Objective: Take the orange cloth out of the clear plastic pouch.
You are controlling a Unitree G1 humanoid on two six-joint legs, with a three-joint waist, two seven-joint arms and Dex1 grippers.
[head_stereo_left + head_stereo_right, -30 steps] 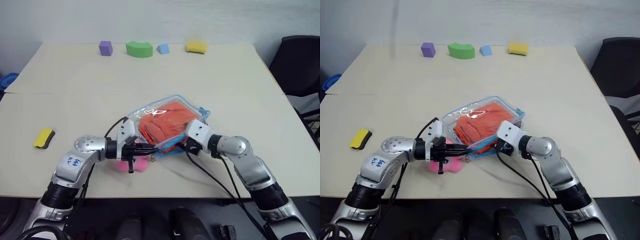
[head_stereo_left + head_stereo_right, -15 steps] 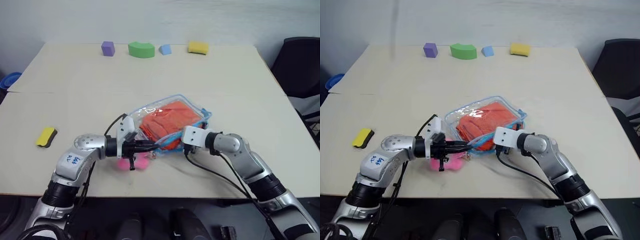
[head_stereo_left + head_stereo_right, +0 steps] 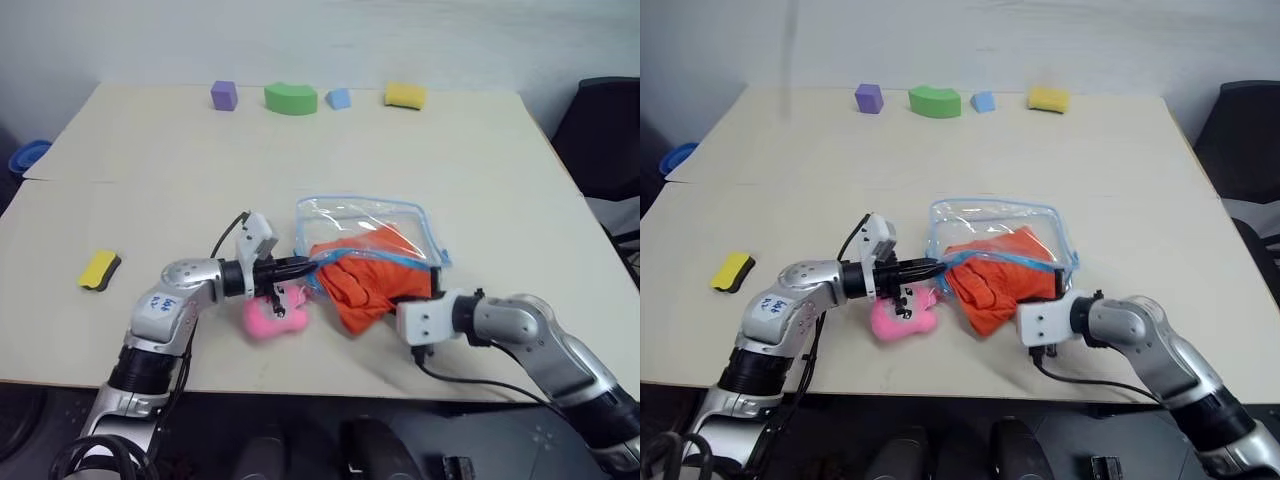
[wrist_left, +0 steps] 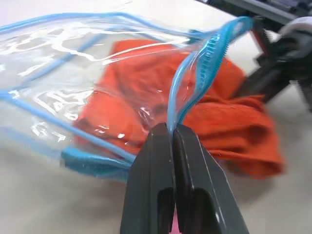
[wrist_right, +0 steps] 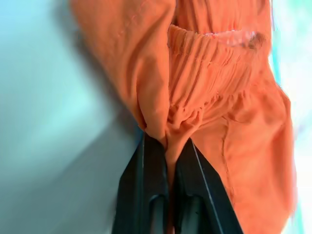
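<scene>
The left hand (image 4: 171,130) has its 2 smooth black fingers pressed together on the light blue zipper edge of the clear, glossy plastic pouch (image 3: 360,222), a flat see-through rectangle with rounded corners and blue trim that lies on the pale matte bench (image 3: 300,170) just beyond that hand's fingertips. From the pinched spot the ribbed zipper strip rises in a curl, and the pouch's shiny film shows white glare and creases. The right hand (image 5: 165,146) pinches a gathered fold of the bright orange, soft, wrinkled cloth (image 3: 368,282); a stitched, puckered hem runs across the fabric just past its fingertips. The cloth sits between the 2 hands, bunched into a rumpled heap, its far part under the clear film at the pouch's open mouth and its near part spilling out onto the bench toward the right hand. A pink plush toy (image 3: 270,316), rounded and fuzzy, lies directly beneath the left hand's fingers, beside the cloth. A small yellow sponge with a dark edge (image 3: 99,270) lies well off to the outer side of the left arm. Far beyond both hands, along the bench's back edge, stand 4 matte foam shapes: a purple cube (image 3: 224,95), a green arch (image 3: 291,98), a small blue block (image 3: 339,98) and a yellow sponge-like block (image 3: 405,96).
</scene>
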